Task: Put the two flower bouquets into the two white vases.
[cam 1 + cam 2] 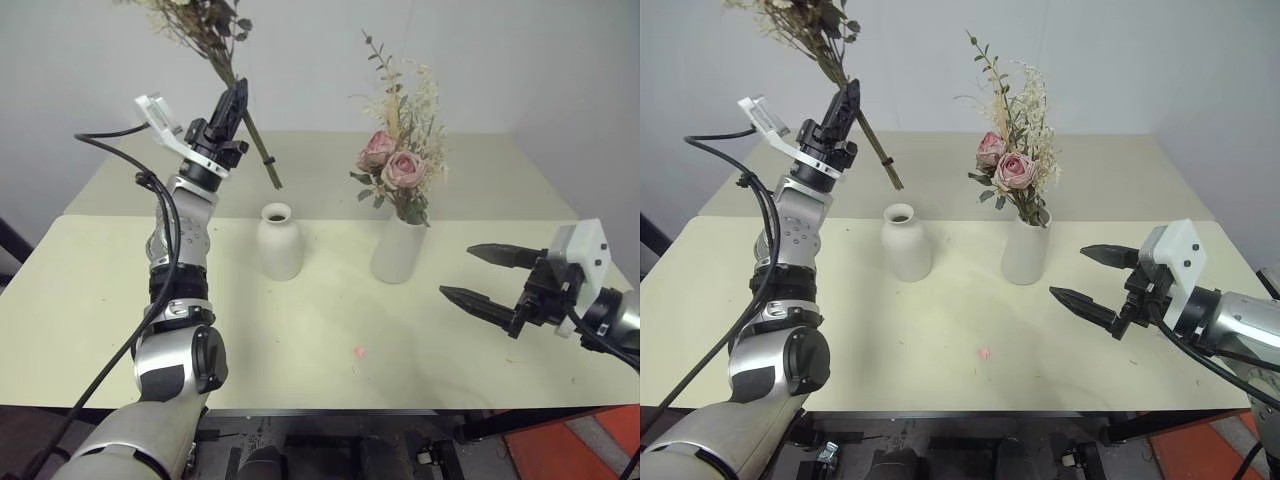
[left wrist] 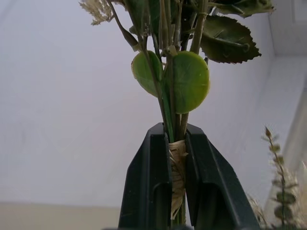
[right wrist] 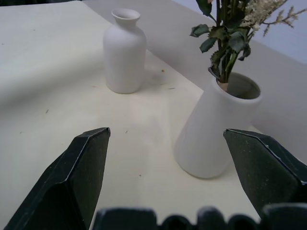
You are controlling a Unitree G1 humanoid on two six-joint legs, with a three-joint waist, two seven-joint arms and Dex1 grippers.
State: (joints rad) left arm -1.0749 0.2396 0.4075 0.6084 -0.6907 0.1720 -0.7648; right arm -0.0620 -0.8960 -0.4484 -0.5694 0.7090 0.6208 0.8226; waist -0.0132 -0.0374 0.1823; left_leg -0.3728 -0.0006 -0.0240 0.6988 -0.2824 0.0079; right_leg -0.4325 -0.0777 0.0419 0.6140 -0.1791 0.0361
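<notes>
**Second bouquet held high above the narrow vase**

The thin stems could miss the small mouth of the bottle-shaped vase [image 1: 279, 241], or knock it over, because they hung slanted. The left gripper [image 1: 232, 108] was clamped on the tied stems of the second bouquet [image 1: 205, 25], stem ends just above and behind that vase. The first bouquet [image 1: 400, 150] stood in the cylinder vase [image 1: 397, 250]. The right gripper [image 1: 487, 275] waited wide and empty nearby.
</notes>
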